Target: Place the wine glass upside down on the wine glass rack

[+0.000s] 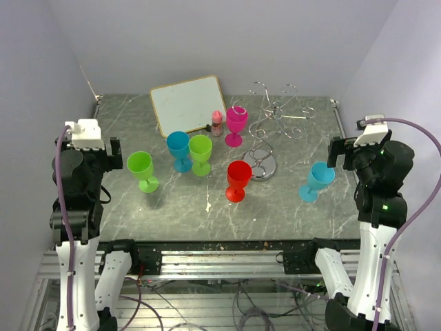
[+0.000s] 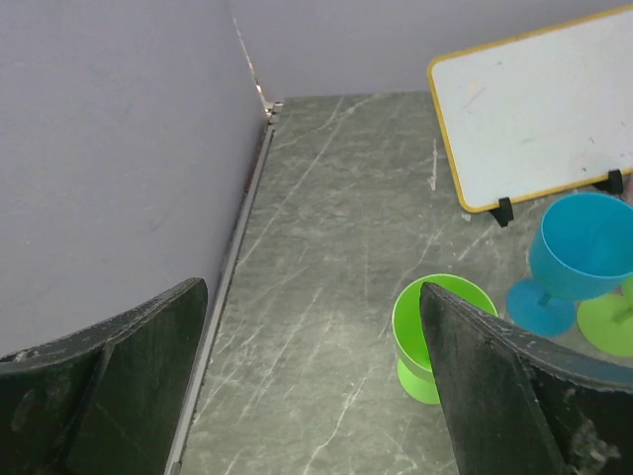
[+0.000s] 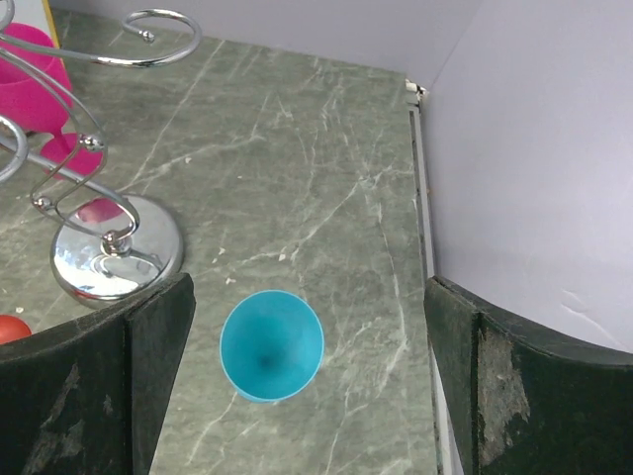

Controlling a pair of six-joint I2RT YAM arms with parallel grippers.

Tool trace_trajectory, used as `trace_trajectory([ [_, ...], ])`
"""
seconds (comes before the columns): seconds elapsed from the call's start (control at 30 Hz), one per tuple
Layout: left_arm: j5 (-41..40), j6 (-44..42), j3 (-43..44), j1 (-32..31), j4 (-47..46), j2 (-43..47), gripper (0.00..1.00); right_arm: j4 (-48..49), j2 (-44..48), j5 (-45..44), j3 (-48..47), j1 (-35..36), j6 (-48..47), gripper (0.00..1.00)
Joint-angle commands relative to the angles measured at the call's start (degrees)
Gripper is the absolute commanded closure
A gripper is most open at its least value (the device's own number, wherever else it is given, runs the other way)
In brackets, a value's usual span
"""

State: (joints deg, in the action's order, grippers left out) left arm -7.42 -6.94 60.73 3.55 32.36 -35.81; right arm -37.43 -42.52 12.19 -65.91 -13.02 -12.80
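**Right arm poised over the teal glass, nothing held**

The right gripper hangs nearly level, jaws spread wide and empty. The teal wine glass stands upright well below its fingers, stem vertical. The wine glass rack sits near, to that gripper's left. The left gripper, equally wide and empty, is farther off, above and to the left of a green glass. Which glass is meant I can only guess — teal looks likeliest.
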Motion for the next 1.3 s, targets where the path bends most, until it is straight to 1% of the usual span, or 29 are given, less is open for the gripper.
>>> trace_trajectory([
  [0.0,4.8,-2.4,-1.1,0.3,-3.4,-1.2,0.01,2.3,0.1,-1.4,0.9,0.3,0.4,0.00],
  [0.27,7.8,-3.7,-1.7,0.4,-5.1,-3.1,0.01,3.4,0.2,-2.6,1.2,0.5,0.5,0.00],
  [0.47,9.6,-4.8,-0.5,0.4,-5.0,-4.2,0.01,2.3,0.0,0.4,0.3,0.6,-1.3,0.00],
  [0.67,13.0,-6.4,2.2,0.5,-1.6,-6.4,0.01,1.8,-2.8,6.0,-2.3,0.7,-2.0,0.00],
  [0.87,20.0,-10.5,2.9,0.5,2.5,-8.9,0.01,0.0,-6.3,11.6,-4.8,0.8,-5.2,0.00],
  [1.03,24.0,-14.1,3.4,0.5,7.1,-12.0,0.01,-2.0,-6.7,13.6,-5.0,0.9,-7.7,0.00],
  [1.17,23.9,-15.0,3.9,0.6,9.6,-14.8,0.01,-3.9,-6.7,13.9,-4.9,0.9,-7.9,0.00],
  [1.27,21.2,-15.4,4.6,0.6,11.2,-17.8,0.01,-4.6,-6.6,14.1,-5.1,0.9,-7.6,0.00],
])
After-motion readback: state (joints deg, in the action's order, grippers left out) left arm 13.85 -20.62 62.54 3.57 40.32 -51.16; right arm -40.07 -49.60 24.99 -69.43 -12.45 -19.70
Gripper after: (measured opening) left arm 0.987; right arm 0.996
